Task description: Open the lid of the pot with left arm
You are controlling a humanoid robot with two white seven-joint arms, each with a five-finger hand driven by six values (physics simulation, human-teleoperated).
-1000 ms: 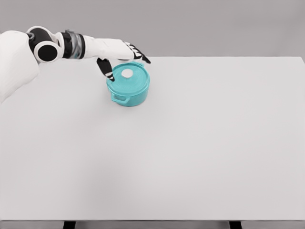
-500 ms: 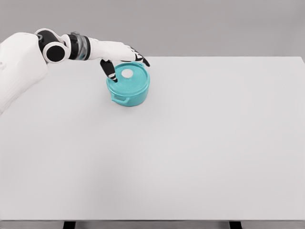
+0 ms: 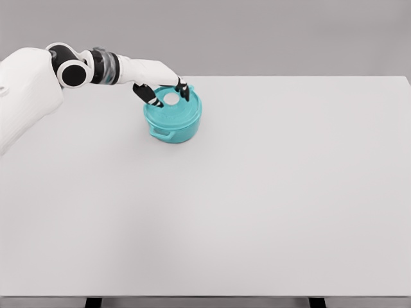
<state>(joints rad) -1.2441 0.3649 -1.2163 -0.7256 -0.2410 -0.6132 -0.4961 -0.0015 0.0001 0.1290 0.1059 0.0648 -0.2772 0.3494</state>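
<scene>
A teal pot (image 3: 173, 127) with side handles stands on the white table (image 3: 257, 192) at the back left. Its teal lid (image 3: 186, 110) sits seated on it, with a white knob (image 3: 172, 100) in the middle. My left hand (image 3: 171, 97) reaches in from the left and hovers over the lid. The thumb (image 3: 155, 101) is left of the knob and the other fingers (image 3: 184, 93) are right of it. They flank the knob with small gaps showing, holding nothing. The right arm is out of view.
The table's far edge runs just behind the pot. My left forearm (image 3: 128, 69) and shoulder (image 3: 26, 83) cross the upper left corner.
The left hand has lowered onto the lid and its fingers have curled inward from a spread pose to bracket the knob. The pot and lid have not moved.
</scene>
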